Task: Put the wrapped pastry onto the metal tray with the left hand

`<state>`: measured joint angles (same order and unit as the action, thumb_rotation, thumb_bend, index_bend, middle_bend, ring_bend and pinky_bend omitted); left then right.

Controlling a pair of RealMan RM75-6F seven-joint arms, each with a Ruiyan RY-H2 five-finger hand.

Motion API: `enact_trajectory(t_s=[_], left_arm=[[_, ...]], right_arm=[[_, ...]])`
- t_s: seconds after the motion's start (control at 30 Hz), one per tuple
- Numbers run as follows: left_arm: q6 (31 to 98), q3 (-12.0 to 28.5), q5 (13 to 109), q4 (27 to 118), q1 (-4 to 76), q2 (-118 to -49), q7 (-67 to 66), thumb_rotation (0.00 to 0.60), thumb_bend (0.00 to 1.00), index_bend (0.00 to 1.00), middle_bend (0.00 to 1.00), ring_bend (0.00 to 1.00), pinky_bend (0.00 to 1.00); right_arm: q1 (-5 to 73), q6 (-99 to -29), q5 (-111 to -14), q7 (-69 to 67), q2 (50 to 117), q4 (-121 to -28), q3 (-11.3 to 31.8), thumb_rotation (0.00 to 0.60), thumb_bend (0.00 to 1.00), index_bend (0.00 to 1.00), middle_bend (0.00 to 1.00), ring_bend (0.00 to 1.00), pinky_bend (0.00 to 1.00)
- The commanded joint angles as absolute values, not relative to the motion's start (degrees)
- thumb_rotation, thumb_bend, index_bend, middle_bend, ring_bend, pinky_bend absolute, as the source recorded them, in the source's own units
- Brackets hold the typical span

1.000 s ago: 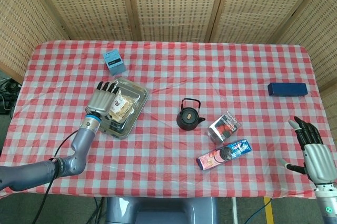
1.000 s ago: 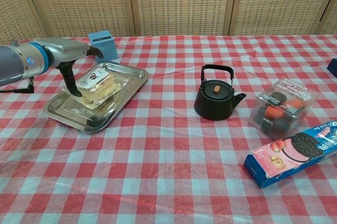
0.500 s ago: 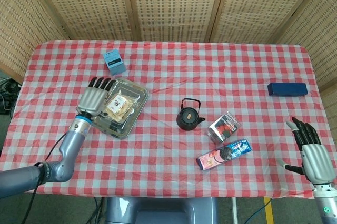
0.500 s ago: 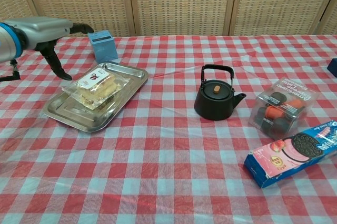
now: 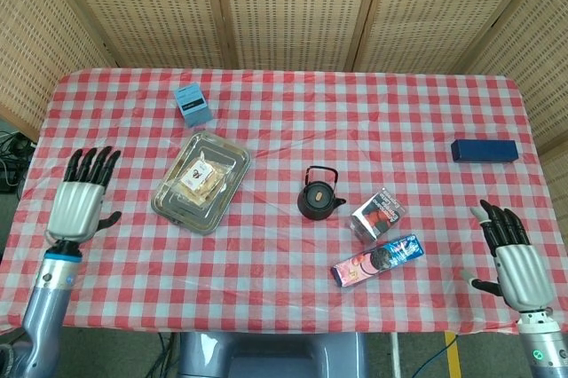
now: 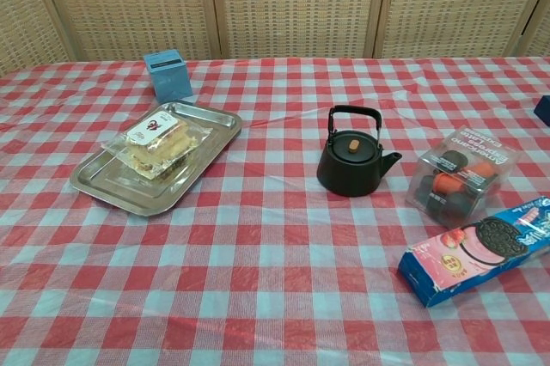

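The wrapped pastry (image 5: 200,174) (image 6: 157,143) lies in clear film on the metal tray (image 5: 180,209) (image 6: 112,187), left of the table's middle. My left hand (image 5: 80,200) hangs empty at the table's left edge, fingers spread, well apart from the tray. My right hand (image 5: 513,259) is empty too, fingers apart, at the table's front right corner. Neither hand appears in the chest view.
A small blue box (image 5: 192,104) (image 6: 168,75) stands behind the tray. A black teapot (image 5: 319,195) (image 6: 351,155) sits mid-table. To its right are a clear snack tub (image 5: 379,214) (image 6: 461,175) and a cookie packet (image 5: 377,260) (image 6: 478,250). A dark blue box (image 5: 484,150) lies far right.
My left hand has let go of the pastry and drawn back leftward from the tray to the table's edge. The pastry stays on the tray. My right hand has sunk slightly.
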<state>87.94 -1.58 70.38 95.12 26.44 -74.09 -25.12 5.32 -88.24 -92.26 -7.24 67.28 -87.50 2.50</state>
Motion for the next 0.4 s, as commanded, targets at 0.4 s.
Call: enact_trajectory(t_s=[0.4], left_arm=[[98.4, -6.7, 81.1, 89.1, 12.9, -75.2, -16.9, 0.6, 0.06, 0.0, 0.0, 0.0, 0.0]], right_arm=[[5.5, -88.7, -94.0, -5.7, 67.8, -88.0, 1.9, 0.6, 0.06, 0.0, 0.0, 0.0, 0.0]])
